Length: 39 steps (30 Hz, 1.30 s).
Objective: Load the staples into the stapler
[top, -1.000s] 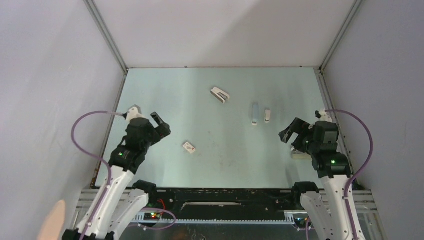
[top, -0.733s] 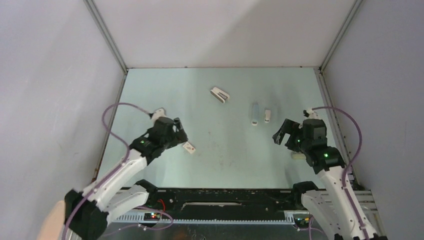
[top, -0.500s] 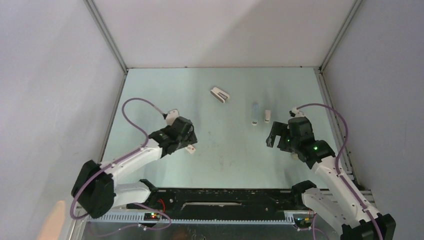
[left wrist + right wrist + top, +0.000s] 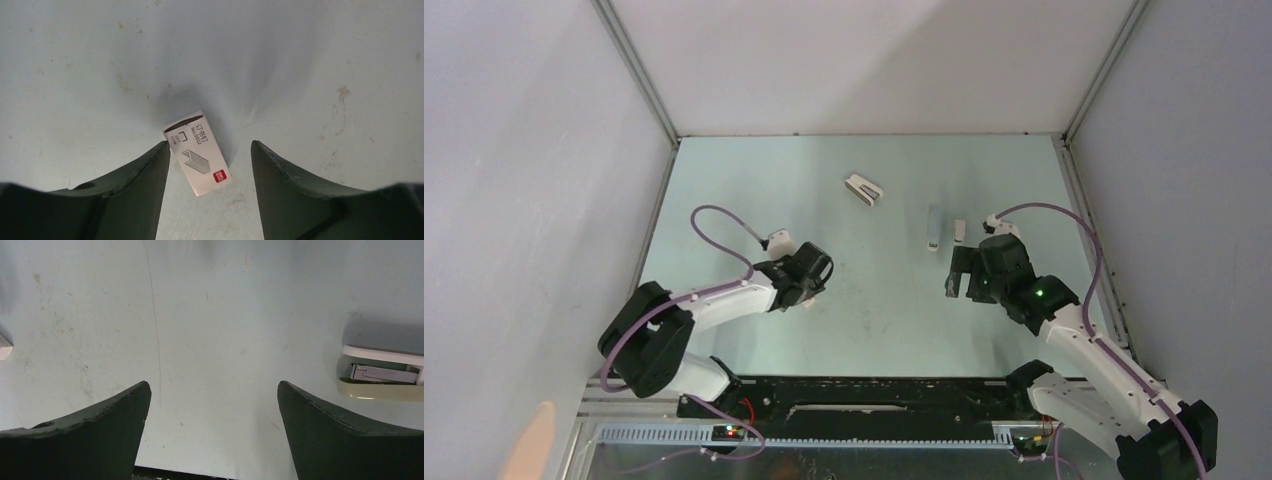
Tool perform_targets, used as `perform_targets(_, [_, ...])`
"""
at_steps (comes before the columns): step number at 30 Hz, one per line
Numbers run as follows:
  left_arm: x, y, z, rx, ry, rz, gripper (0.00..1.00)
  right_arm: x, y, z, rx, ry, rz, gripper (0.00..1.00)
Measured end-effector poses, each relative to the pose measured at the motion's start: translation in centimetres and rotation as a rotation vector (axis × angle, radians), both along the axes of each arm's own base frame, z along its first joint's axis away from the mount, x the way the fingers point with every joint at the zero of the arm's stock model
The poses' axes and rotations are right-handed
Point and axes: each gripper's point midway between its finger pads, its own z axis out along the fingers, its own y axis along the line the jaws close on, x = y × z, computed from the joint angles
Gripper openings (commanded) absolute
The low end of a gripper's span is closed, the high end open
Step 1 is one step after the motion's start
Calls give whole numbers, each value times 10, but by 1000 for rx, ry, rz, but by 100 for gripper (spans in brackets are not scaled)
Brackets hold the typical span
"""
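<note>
The left gripper straddled the red-marked box sleeve [image 4: 197, 152] with jaws apart, apparently to grasp it, while the right gripper [image 4: 214, 385], far from that sleeve, gaped ready for the stapler [image 4: 382, 374].

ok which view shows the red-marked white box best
Left wrist view: the white box sits between the fingers of the left gripper, print readable. In the top view that gripper mostly hides it; the right wrist view seems to miss it.
</note>
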Motion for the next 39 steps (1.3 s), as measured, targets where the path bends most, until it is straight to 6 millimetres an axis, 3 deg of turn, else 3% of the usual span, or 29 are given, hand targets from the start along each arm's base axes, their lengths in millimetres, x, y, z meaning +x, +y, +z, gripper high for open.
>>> perform_targets(9, [-6, 7, -12, 8, 17, 39, 48, -1, 10, 1, 2, -11, 40, 100])
perform_targets(15, [0, -6, -15, 51, 43, -92, 44, -1, 20, -1, 4, -10, 76, 100])
perform_targets(21, [5, -55, -8, 60, 52, -385, 44, -3, 32, 0, 29, -13, 119, 100])
perform_targets(25, [7, -111, 3, 60, 30, -689, 44, -8, 41, -4, 83, -12, 152, 100])
perform_targets(28, [6, -142, 2, 69, 21, -870, 44, -14, 47, -8, 147, 3, 175, 100])
perform_targets(32, [0, -159, 1, 101, 16, -1050, 51, -15, 52, -13, 246, 16, 169, 100])
perform_targets(39, [-1, -154, 1, 179, -9, -1137, 66, -10, 59, -12, 380, 5, 170, 100])
